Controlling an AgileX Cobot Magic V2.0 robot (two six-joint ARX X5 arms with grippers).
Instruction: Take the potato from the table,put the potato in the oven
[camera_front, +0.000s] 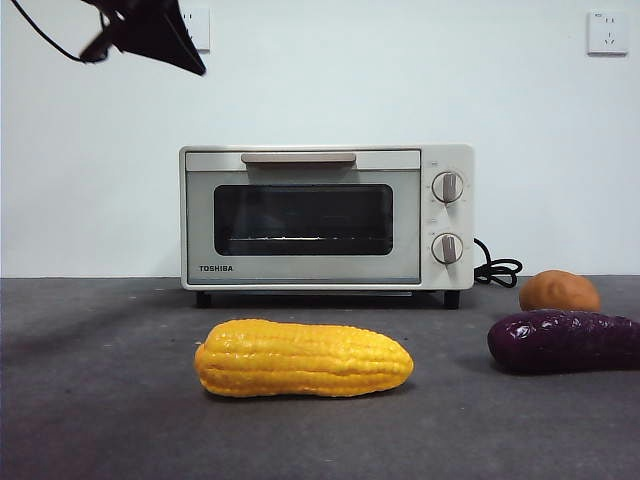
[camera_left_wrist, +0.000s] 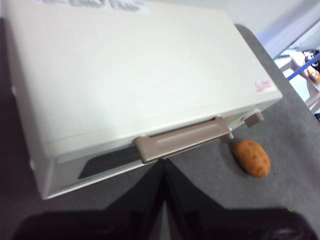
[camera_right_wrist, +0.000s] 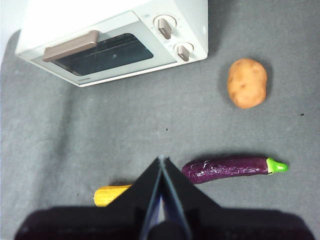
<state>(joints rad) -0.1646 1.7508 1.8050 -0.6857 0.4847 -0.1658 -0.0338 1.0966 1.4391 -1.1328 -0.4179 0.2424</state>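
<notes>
the potato (camera_front: 559, 291) lies on the bench (camera_front: 100, 400) just off the oven (camera_front: 325, 215) on its knob side, behind the purple eggplant (camera_front: 563, 341), with the corn cob (camera_front: 303, 358) out in front of the shut door. the right end effector (camera_right_wrist: 161, 165) hangs clenched and empty above the bench, the potato ahead of it beyond the eggplant, its long axis running roughly away from the jaws. the left end effector (camera_left_wrist: 164, 167), also clenched and empty, hovers over the oven's handle (camera_left_wrist: 182, 140). the right arm looks better placed for the potato.
</notes>
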